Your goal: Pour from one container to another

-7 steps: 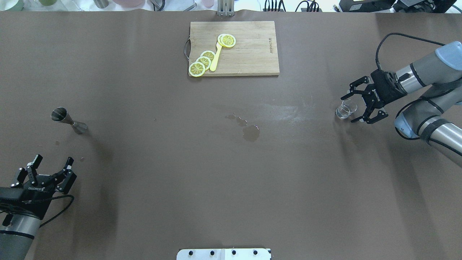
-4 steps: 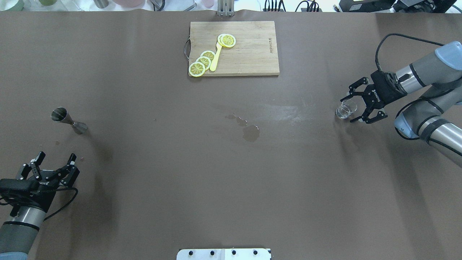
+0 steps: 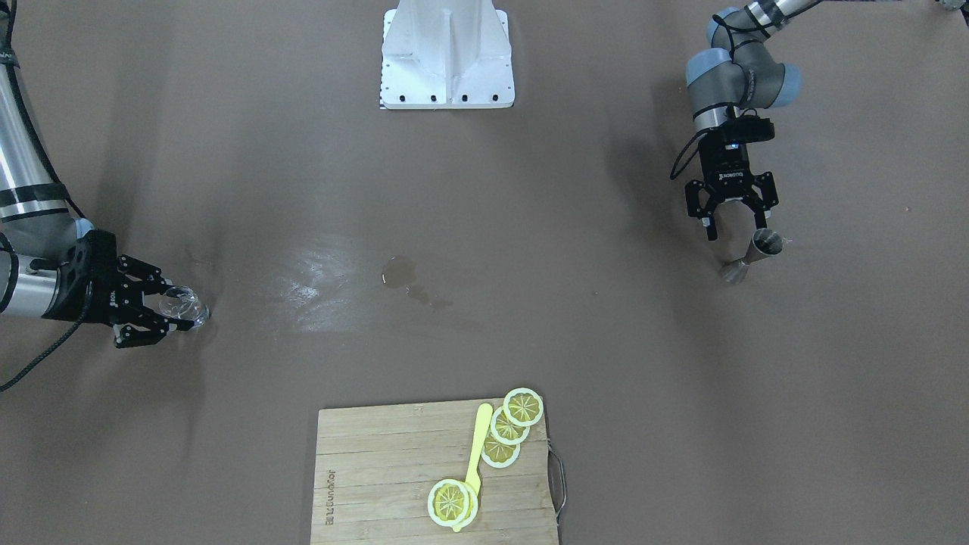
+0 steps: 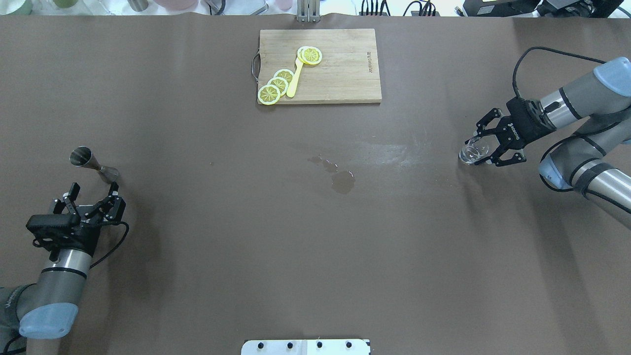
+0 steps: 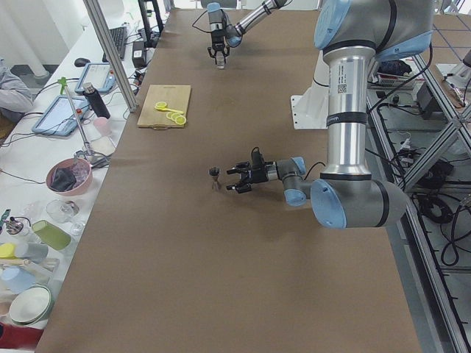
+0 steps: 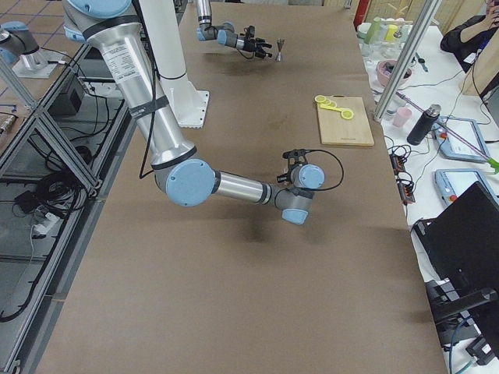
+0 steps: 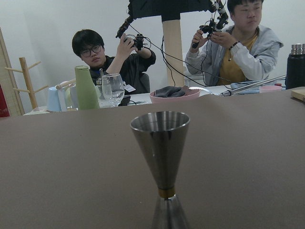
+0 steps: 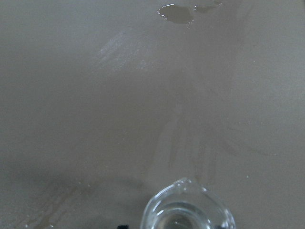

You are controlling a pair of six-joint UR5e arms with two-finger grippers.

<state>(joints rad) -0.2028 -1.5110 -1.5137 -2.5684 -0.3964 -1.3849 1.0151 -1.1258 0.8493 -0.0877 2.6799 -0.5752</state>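
The steel jigger [image 4: 92, 164] stands upright on the brown worktop [image 4: 222, 256], on the robot's left side. The left gripper [image 4: 94, 189] is low just behind it, its jaws spread wide and holding nothing; the jigger is in front of them, not between. Well apart, on the robot's right side, stands the small clear glass [image 4: 472, 151]. The right gripper [image 4: 483, 147] slants steeply down around it, with one of its jaws on each side of the glass and close to its wall; if they press the glass, I cannot tell. A small puddle [image 4: 343, 181] is in the middle of the worktop. At the far edge is a cutting board [image 4: 345, 74] with lemon slices [image 4: 277, 85].
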